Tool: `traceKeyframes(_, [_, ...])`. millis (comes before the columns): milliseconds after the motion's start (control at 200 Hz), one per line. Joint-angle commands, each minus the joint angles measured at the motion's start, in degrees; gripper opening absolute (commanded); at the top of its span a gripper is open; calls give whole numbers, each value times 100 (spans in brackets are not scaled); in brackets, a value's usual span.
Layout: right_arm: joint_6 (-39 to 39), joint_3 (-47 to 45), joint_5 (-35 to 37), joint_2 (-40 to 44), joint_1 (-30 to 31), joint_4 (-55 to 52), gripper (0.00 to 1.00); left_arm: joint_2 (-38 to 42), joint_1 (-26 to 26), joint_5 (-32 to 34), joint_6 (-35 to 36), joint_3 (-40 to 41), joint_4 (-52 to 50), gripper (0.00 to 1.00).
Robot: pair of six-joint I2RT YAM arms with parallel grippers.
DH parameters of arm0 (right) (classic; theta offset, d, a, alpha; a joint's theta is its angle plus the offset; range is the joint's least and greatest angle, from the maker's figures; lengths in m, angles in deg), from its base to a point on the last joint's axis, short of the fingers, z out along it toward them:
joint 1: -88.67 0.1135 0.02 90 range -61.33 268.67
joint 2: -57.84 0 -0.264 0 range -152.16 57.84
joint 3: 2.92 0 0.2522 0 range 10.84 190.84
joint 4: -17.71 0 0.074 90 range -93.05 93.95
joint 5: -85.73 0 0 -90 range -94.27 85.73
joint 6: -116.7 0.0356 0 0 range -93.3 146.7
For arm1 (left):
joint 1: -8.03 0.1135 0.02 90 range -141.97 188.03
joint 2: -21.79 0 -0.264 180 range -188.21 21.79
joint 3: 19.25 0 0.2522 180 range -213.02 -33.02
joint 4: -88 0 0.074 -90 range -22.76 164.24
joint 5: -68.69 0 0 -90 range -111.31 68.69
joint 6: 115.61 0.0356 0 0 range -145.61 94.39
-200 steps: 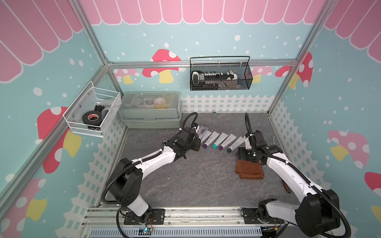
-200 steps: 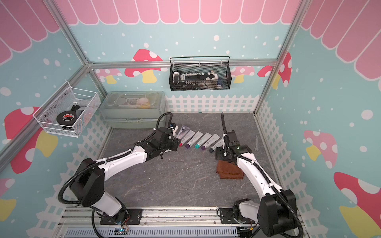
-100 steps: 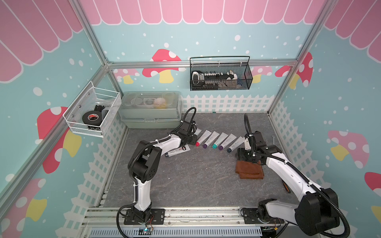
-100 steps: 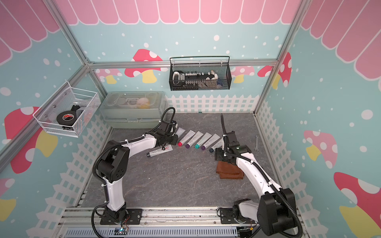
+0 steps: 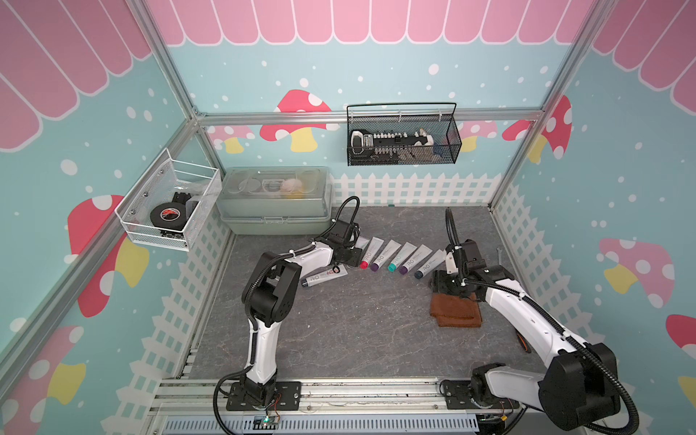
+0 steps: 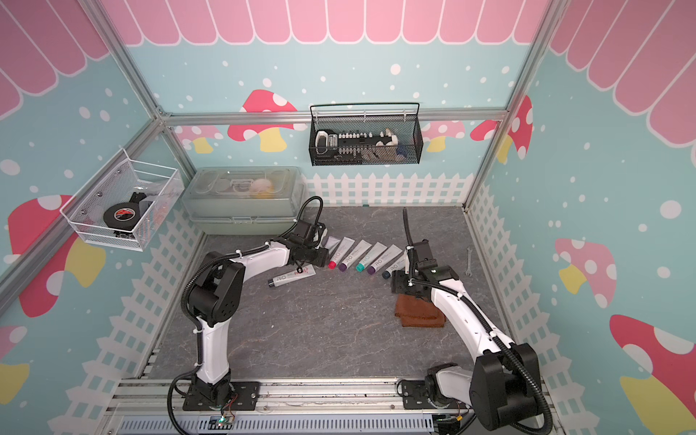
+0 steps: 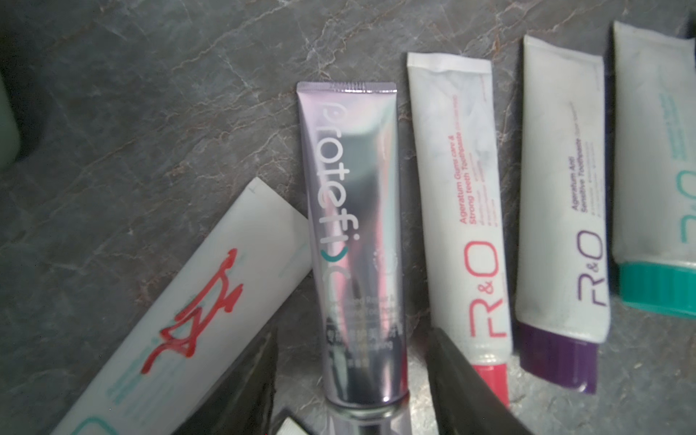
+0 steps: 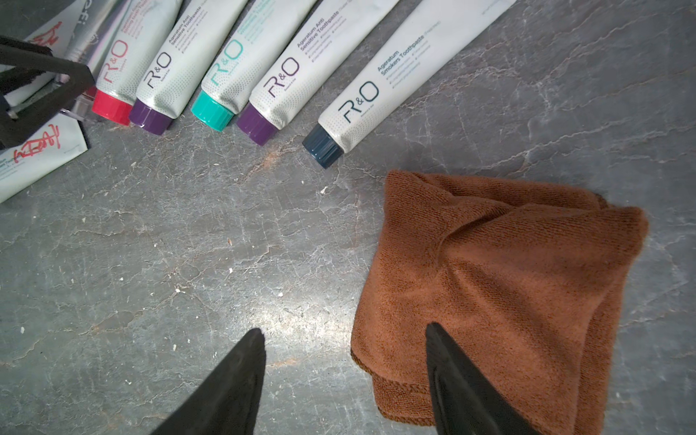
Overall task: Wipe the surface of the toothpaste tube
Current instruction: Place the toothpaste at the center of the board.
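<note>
Although both arms are in position, no wiping has begun, in my judgement.

**Top views.** In both top views the marked tube [image 5: 324,277], white with a red scribble, lies flat on the table [image 5: 357,339]. It is angled out of the row of tubes [image 5: 395,258] and sits just beside the left claw [image 5: 347,259]. The brown cloth [image 5: 455,312] lies folded, well apart from that tube, with the right claw [image 5: 443,283] above its far edge. The other eye shows the same layout: marked tube [image 6: 292,277], brown cloth [image 6: 418,312].

**Left wrist view.** The left claw [image 7: 350,335] stands open and grips nothing. Its jaws straddle the cap end of a silver tube [image 7: 354,226], with a gap on each side. The marked tube [image 7: 211,286] lies outside the jaws, slanting away beside one finger, and its scribble is intact.

**Right wrist view.** The right claw [image 8: 343,327] is open and empty. One finger is over a corner of the brown cloth [image 8: 508,271], the other over bare table. The marked tube [image 8: 41,150] shows only at the frame's edge, far from the cloth.

**Assessment.**
- Done: the marked tube lies clear of the row.
- Outstanding: the cloth must be taken up and carried across, and the scribble rubbed off, probably with the tube held steady.
</note>
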Motion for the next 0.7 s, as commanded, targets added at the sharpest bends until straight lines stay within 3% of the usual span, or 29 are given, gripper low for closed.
traceKeyframes(0, [-53, -72, -64, -53, 53, -5, 67, 199, 51, -118, -16, -107, -110, 67])
traceKeyframes(310, [-54, -84, -57, -45, 81, 5, 67, 659, 252, 767, -83, 138, -165, 67])
traceKeyframes(695, [-60, -66, -26, -59, 110, 0, 66, 248, 596, 1131, -222, -185, -815, 67])
